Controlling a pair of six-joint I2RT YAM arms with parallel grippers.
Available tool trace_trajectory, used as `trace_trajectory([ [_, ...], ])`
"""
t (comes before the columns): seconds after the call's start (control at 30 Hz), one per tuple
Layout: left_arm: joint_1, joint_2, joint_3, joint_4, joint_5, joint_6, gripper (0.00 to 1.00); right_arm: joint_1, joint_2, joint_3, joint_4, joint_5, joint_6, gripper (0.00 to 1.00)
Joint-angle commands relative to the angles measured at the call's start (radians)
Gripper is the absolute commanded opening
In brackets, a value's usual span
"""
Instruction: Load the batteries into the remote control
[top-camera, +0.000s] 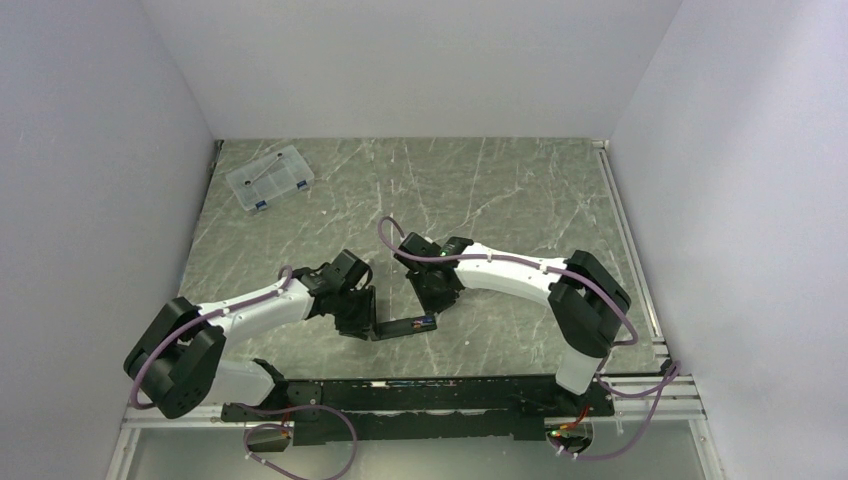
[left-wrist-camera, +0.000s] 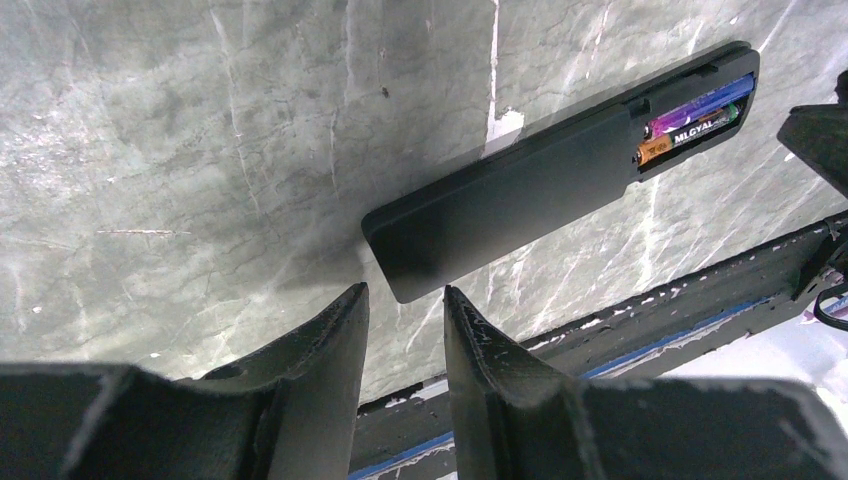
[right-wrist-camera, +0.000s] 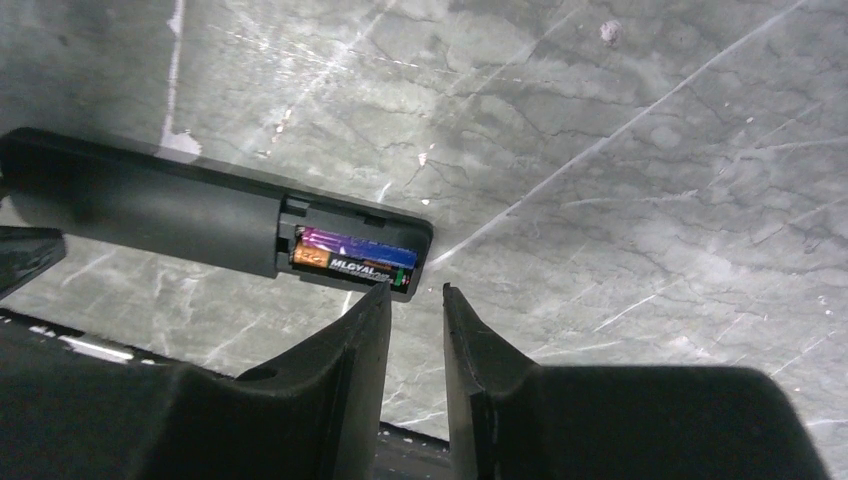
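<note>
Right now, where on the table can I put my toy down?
Bare: the table right of the clear box, and between that box and the left arm. Crowded: the middle, where both arms meet at the remote control.

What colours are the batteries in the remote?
The batteries are purple-blue and orange-black; clearest in right wrist view.

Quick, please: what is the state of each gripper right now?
Left gripper: slightly open, holding nothing.
Right gripper: slightly open, holding nothing.

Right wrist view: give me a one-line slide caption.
Both batteries lie in the remote control, cover off, on the table; right tool hovers open beside it.
</note>
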Motion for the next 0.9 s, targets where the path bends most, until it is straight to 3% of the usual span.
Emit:
trace_trajectory([
  [0.0, -0.004, -0.028, 0.037, -0.023, -0.024, 0.013, 0.39, -0.004, -0.047, -0.001, 0.059, -0.027, 0.011, 0.24],
  [0.33, -0.003, -0.046, 0.057, -0.059, -0.042, 0.003, 0.40, -0.004, -0.018, -0.034, 0.143, -0.097, 0.027, 0.15],
  [0.87, -0.004, -0.044, 0.065, -0.070, -0.045, -0.005, 0.40, 0.007, 0.051, -0.090, 0.166, -0.086, 0.023, 0.13],
])
